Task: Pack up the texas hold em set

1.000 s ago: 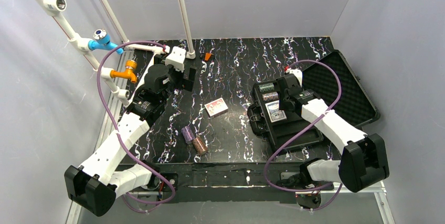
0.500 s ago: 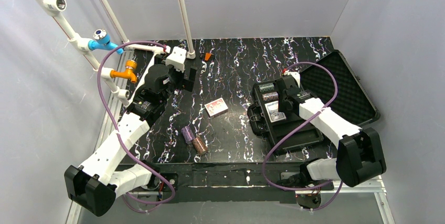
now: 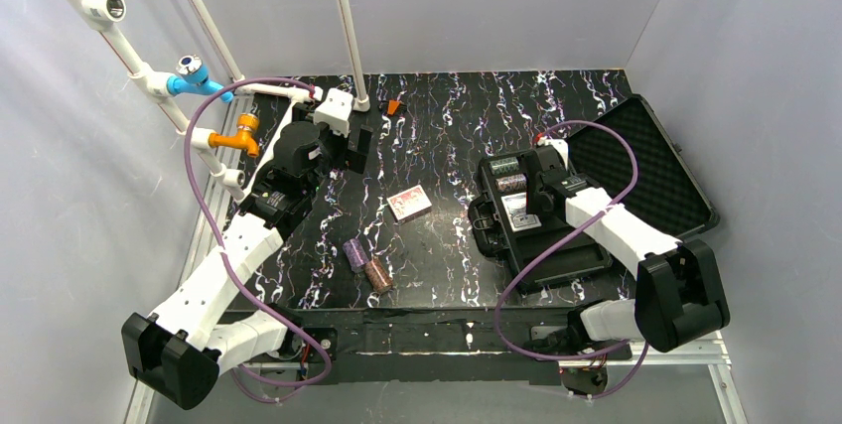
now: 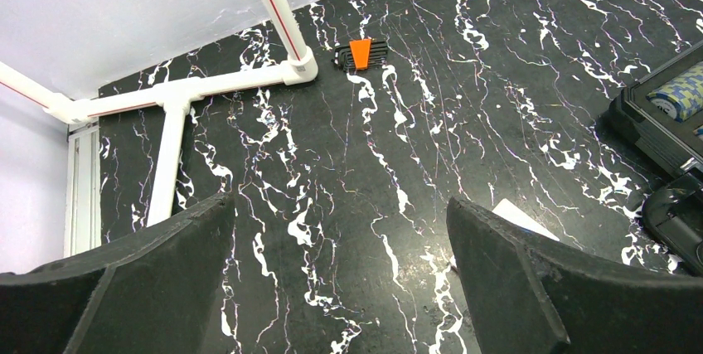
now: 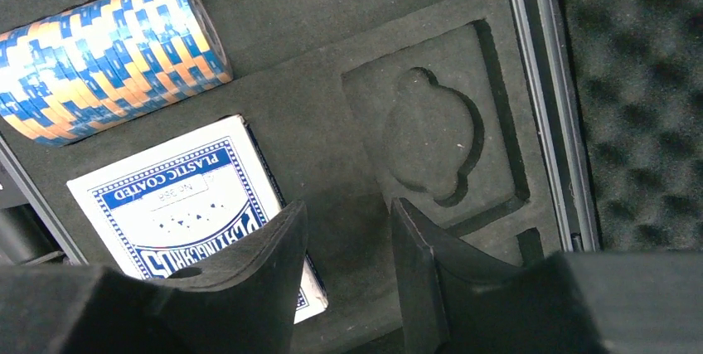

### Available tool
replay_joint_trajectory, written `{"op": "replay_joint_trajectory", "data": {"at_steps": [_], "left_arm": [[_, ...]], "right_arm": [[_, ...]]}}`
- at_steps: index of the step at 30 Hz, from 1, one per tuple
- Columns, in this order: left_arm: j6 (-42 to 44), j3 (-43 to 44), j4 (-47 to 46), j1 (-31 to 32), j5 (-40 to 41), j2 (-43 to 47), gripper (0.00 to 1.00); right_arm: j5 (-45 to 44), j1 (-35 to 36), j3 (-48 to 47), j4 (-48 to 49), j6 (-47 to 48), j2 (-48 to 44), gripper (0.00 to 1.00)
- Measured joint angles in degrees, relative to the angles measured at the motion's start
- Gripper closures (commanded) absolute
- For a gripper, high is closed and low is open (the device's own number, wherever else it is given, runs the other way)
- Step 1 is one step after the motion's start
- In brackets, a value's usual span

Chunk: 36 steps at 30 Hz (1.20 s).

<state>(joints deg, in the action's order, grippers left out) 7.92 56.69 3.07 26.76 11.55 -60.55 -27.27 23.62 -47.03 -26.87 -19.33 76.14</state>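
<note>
- The right arm (image 3: 606, 225) hung over the open black case (image 3: 645, 161). Its jaws stood narrowly apart over the foam tray (image 5: 332, 47) with nothing between them.
- The blue-white deck (image 5: 174, 205) lay in its slot in the tray, under the tip of one finger (image 5: 249, 279). Whether that finger touched the card box could not be told.
- Risk: if the jaws lifted or swung while catching the deck's corner, the deck could tip out of its slot or drag against the blue-and-orange chip stack (image 5: 108, 55) in the groove beside it.
- Risk: that stack lay on its side, so a knock from a finger could fan the chips loose along the groove.
- The left arm's jaws were spread wide and held nothing; they were parked over bare bench (image 4: 365, 205) at the far left.
- The red deck (image 3: 410, 203), the purple chip stack (image 3: 353, 252) and the brown chip stack (image 3: 378, 274) lay out on the bench, well apart from the case.
- Risk: the purple and brown stacks touched end to end, so grasping one could roll or scatter the other.
- Risk: both arms reaching for the middle of the bench at once could collide.
</note>
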Motion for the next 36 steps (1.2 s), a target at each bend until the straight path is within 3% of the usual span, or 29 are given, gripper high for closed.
{"op": "replay_joint_trajectory", "data": {"at_steps": [13, 27, 36], "left_arm": [[0.0, 0.0, 0.0, 0.1, 0.0, -0.2, 0.01], [0.2, 0.0, 0.0, 0.1, 0.0, -0.4, 0.01], [0.2, 0.0, 0.0, 0.1, 0.0, -0.5, 0.01]], "right_arm": [[-1.5, -0.1, -1.8, -2.9, 0.3, 0.0, 0.37], [3.1, 0.5, -4.9, -3.5, 0.4, -3.3, 0.47], [8.7, 0.5, -1.1, -1.5, -0.8, -3.1, 0.5]]}}
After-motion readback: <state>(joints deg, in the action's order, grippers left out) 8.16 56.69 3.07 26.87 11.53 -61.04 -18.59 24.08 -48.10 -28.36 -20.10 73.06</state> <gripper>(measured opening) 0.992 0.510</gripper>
